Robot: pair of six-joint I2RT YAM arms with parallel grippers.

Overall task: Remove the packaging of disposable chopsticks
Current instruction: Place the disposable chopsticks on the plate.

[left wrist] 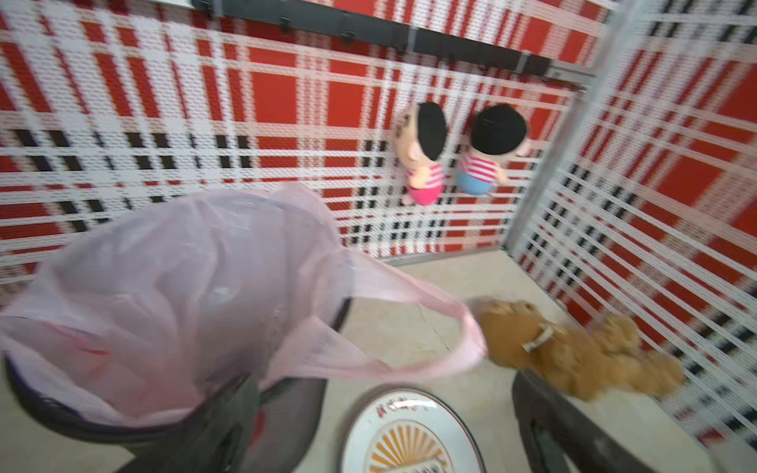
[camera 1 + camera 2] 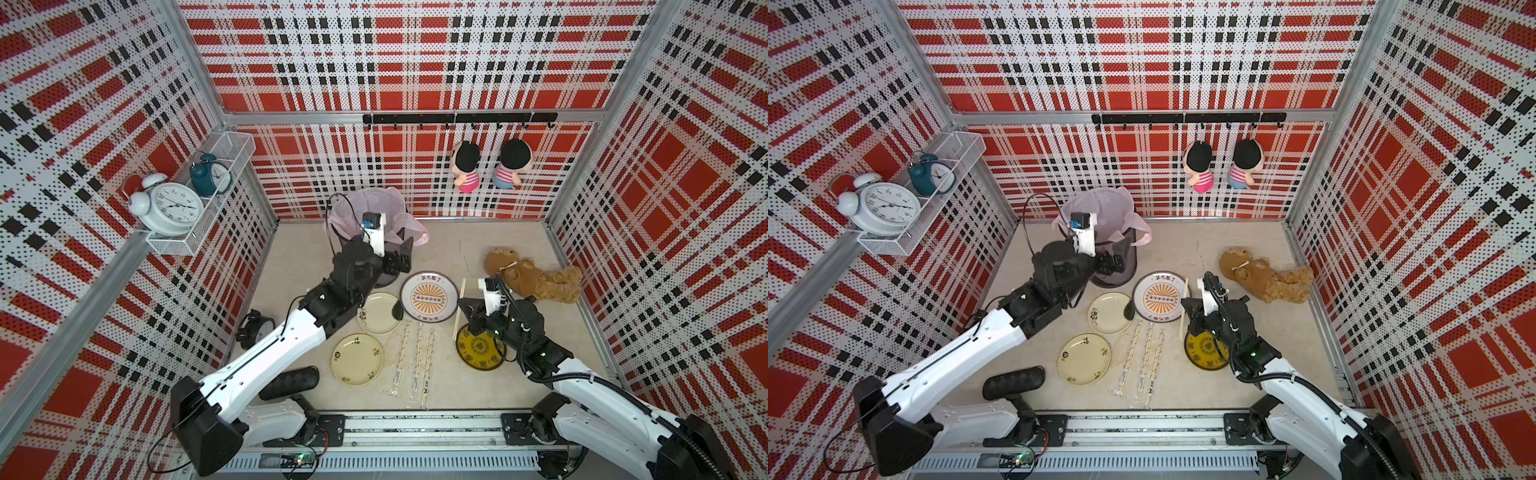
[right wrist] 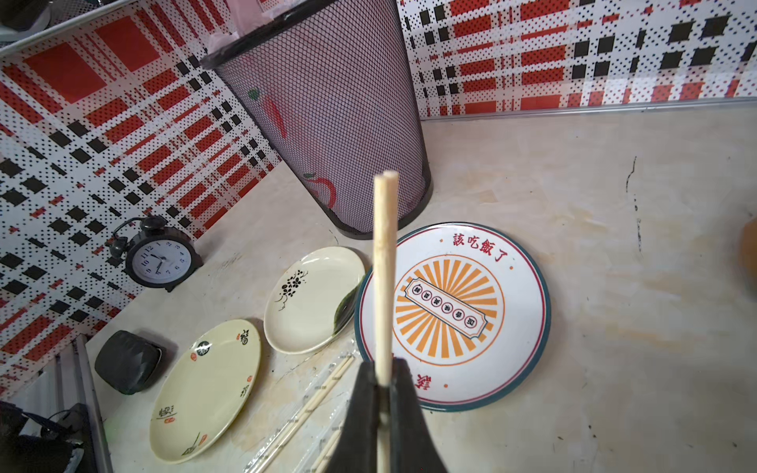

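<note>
- Right tool: jaws pinched tight on one bare pair of chopsticks, gripped near the middle. This pair has no wrapper on it.
- Held pair: in the right wrist view the two sticks lie side by side and reach out from the tool across the rim of the big plate. In both top views they run alongside that plate's edge.
- Left tool: jaws spread wide, nothing between them. It sits at the near side of the mesh bin, level with the rim where the pink liner folds over. The left wrist view is blurred.
- Sleeves: three lie on the bench, side by side and roughly parallel. Each has its wrapped pair inside. Whether the sleeves touch one another cannot be told.
- Position of sleeves: between the front cream plate and the yellow plate, well apart from the bin.
- Rear cream plate: its edge touches the big plate.
- Yellow plate: partly covered by the right arm in both top views.
</note>
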